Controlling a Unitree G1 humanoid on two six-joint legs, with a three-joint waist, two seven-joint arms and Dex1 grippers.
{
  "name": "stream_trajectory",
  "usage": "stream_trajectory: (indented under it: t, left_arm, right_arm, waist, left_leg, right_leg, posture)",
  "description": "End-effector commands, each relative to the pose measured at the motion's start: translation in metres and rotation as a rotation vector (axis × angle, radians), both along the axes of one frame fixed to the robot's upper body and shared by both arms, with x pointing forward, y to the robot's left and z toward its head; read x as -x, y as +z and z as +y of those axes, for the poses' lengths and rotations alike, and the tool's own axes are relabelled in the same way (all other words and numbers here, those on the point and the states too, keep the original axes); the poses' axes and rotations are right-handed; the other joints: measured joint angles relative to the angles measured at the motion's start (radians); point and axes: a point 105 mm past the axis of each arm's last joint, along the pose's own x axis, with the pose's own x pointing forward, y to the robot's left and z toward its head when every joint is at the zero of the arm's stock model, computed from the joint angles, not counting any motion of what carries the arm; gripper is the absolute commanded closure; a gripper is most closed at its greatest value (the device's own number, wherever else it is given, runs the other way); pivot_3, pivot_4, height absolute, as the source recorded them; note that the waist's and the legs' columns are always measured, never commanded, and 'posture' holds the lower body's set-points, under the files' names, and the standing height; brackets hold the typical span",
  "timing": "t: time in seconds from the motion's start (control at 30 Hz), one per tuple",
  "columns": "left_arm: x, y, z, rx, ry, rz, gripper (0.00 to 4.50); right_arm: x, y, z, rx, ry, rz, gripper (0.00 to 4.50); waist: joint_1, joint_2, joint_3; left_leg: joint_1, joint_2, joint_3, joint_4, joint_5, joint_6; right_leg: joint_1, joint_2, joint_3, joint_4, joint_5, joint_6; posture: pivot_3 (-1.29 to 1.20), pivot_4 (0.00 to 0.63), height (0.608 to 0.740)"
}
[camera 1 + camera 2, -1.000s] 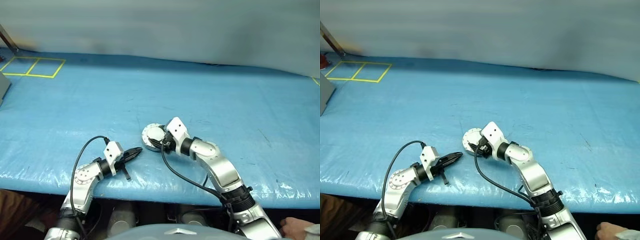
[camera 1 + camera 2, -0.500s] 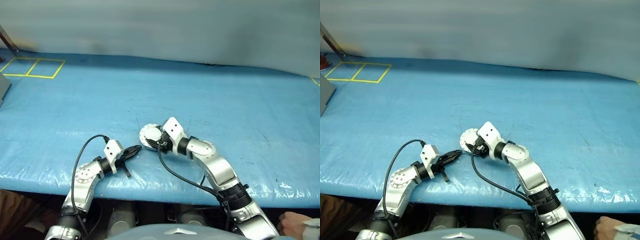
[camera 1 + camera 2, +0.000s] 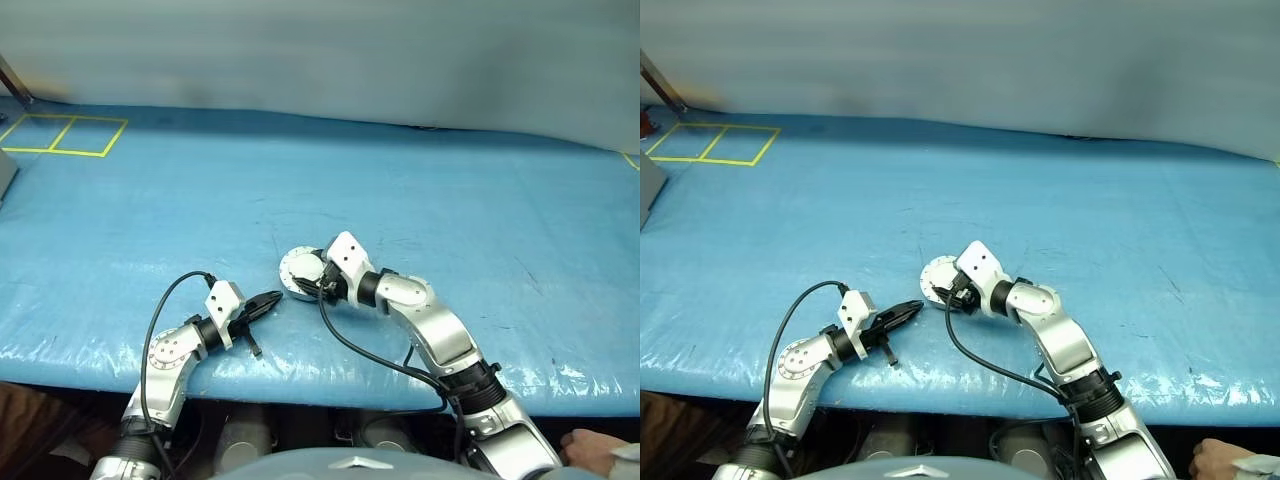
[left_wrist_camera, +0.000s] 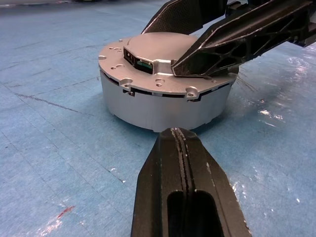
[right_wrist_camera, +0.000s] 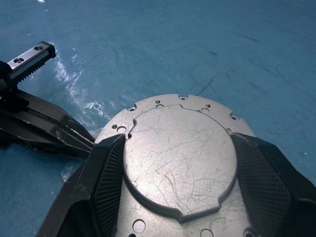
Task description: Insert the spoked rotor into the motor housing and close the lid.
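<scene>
The motor housing (image 3: 300,268) is a round silver drum standing on the blue table cover, with the lid (image 5: 177,153) closed flat on top, plain silver face up. The spoked rotor is hidden. My right gripper (image 3: 306,278) reaches over the housing from the right. Its black fingers (image 5: 106,173) press against both sides of the lid's raised round plate. My left gripper (image 3: 272,298) lies low on the table just left of the housing, shut and empty. Its tip (image 4: 177,132) points at the housing's side wall (image 4: 163,106), a small gap away.
Blue sheeting (image 3: 420,190) covers the whole table, whose front edge runs just behind my arms. Yellow taped squares (image 3: 65,135) mark the far left corner, and a grey object (image 3: 4,175) sits at the left edge. A person's hand (image 3: 590,450) shows at the lower right.
</scene>
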Motion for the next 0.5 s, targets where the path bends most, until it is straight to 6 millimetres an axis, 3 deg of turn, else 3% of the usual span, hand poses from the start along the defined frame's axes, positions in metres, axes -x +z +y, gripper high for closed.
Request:
stream_trajectory:
  t: [0.03,0.5]
  left_arm:
    - [0.007,-0.007,-0.005,0.007,-0.019,0.037,4.5]
    - [0.008,-0.005,-0.006,0.014,-0.026,0.047,4.5]
  right_arm:
    - [-0.003,0.004,-0.001,-0.005,0.001,-0.023,1.49]
    - [-0.008,-0.007,-0.007,0.049,0.013,-0.013,1.49]
  waist:
    - [0.0,0.0,0.0]
    - [0.0,0.0,0.0]
  left_leg:
    - [0.0,0.0,0.0,0.0,0.0,0.0]
    - [0.002,0.0,0.0,0.0,-0.001,-0.002]
  right_leg:
    - [0.0,0.0,0.0,0.0,0.0,0.0]
    - [-0.001,-0.001,-0.001,0.0,0.0,0.0]
  posture:
    - [0.0,0.15,0.74]
    - [0.0,0.15,0.74]
